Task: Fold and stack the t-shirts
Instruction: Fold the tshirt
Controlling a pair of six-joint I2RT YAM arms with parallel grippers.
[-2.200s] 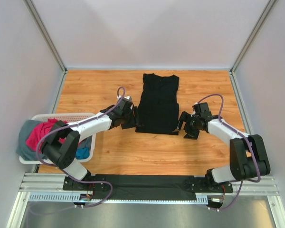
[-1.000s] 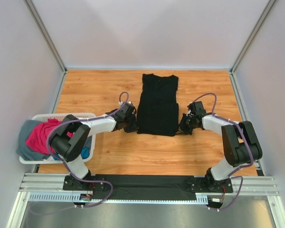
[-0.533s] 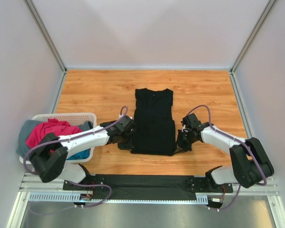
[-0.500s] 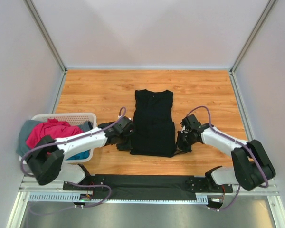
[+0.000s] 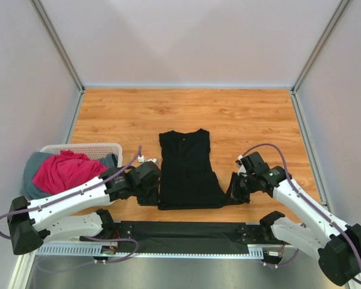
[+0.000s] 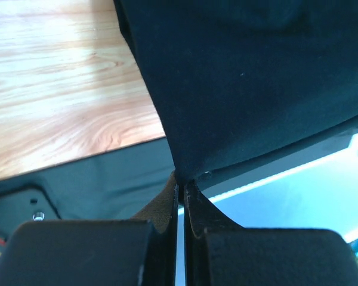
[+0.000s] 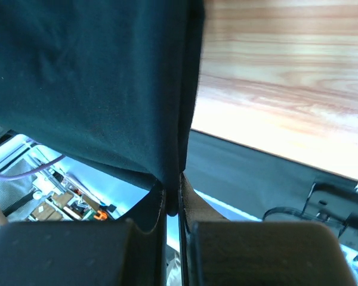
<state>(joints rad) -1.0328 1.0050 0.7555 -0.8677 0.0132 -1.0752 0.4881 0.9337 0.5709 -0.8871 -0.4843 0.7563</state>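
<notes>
- My left pincer was clamped tight on the near left corner of the black t-shirt, with the cloth pinched between its closed fingertips.
- My right pincer was closed just as tightly on the near right corner of the same shirt, and a fold of black fabric ran straight down into the seam between its fingers.
- The black t-shirt lay stretched between my two pincers. Its hem was spread along the line joining them, and its body ran away from them across the wooden table toward the collar end.
- Seen from my left wrist, the black t-shirt rose up and to the right of the left pincer, with bare wood off to the left.
- Seen from my right wrist, the black t-shirt hung up and to the left of the right pincer, with bare wood off to the right.
- A black mat ran along the table's edge just behind both pincers, toward my bases.
- Out beyond my left pincer, on the side away from the right one, stood a white slotted basket.
- A magenta-pink t-shirt was heaped on top of the basket, and a grey t-shirt hung over its outer rim, both well apart from either pincer.
</notes>
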